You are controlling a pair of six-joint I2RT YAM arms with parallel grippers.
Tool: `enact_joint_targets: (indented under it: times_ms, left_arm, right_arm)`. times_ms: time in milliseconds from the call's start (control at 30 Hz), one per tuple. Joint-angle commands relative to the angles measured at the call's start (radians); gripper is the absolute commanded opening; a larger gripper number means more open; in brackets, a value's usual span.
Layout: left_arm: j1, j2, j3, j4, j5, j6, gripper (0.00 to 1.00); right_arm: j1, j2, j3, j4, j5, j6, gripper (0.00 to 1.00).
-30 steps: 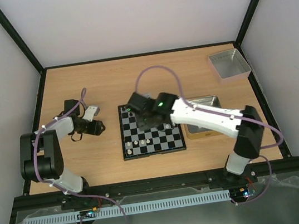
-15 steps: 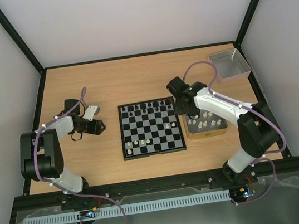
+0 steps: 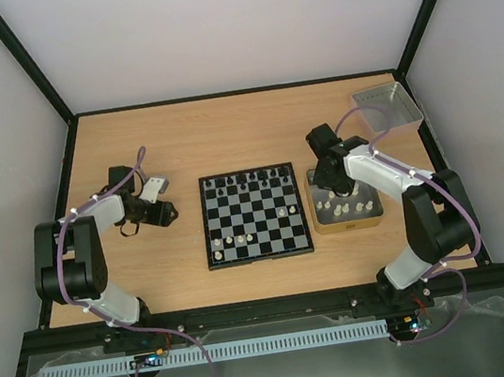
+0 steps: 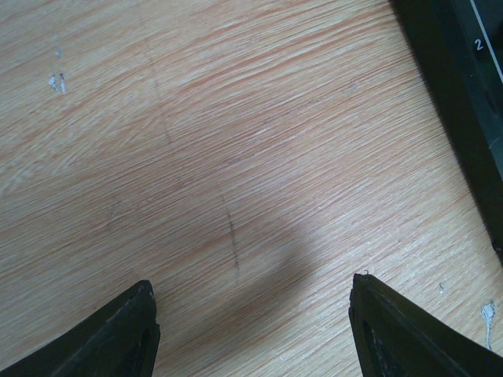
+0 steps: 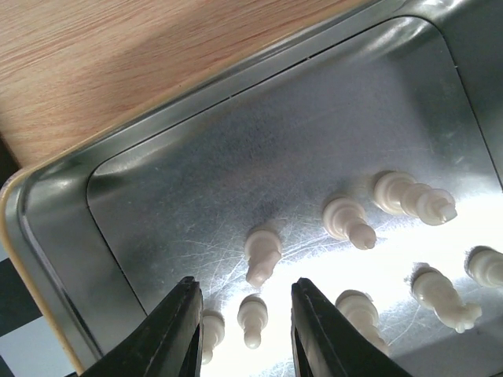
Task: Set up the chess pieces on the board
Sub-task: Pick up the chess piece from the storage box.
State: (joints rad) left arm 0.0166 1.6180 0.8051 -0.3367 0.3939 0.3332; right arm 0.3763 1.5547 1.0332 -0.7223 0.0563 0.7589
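The board [image 3: 256, 216] lies mid-table, with black chess pieces [image 3: 247, 182] along its far rows and a few white ones [image 3: 234, 239] near its front. More white chess pieces [image 3: 344, 203] stand in a tan-rimmed metal tray [image 3: 348, 224] to its right. My right gripper [image 3: 329, 177] hovers over that tray's far left part. In the right wrist view the right gripper [image 5: 245, 287] is open, and below the gap stand a white pawn [image 5: 252, 318] and a taller white piece [image 5: 262, 253], neither gripped. My left gripper [image 3: 166, 212] rests left of the board, open over bare wood [image 4: 253, 283].
A grey metal tray [image 3: 387, 108] sits at the back right corner of the table. The board's black rim [image 4: 456, 86] shows at the upper right of the left wrist view. Black frame rails border the table.
My right arm has swung from over the board's far left squares rightward to above the tan-rimmed tray. The left arm has not moved.
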Motion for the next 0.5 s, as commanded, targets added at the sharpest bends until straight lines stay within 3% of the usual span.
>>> enact_joint_targets:
  times_ms: [0,467]
  left_arm:
    - [-0.001,0.039,-0.010,-0.068,0.000,0.007,0.67]
    - [-0.001,0.039,-0.010,-0.068,0.000,0.008,0.67]
  right_arm:
    - [-0.008,0.001,-0.012,0.031,-0.016,-0.012,0.30]
    - [-0.018,0.016,-0.068,0.062,-0.039,-0.007,0.29]
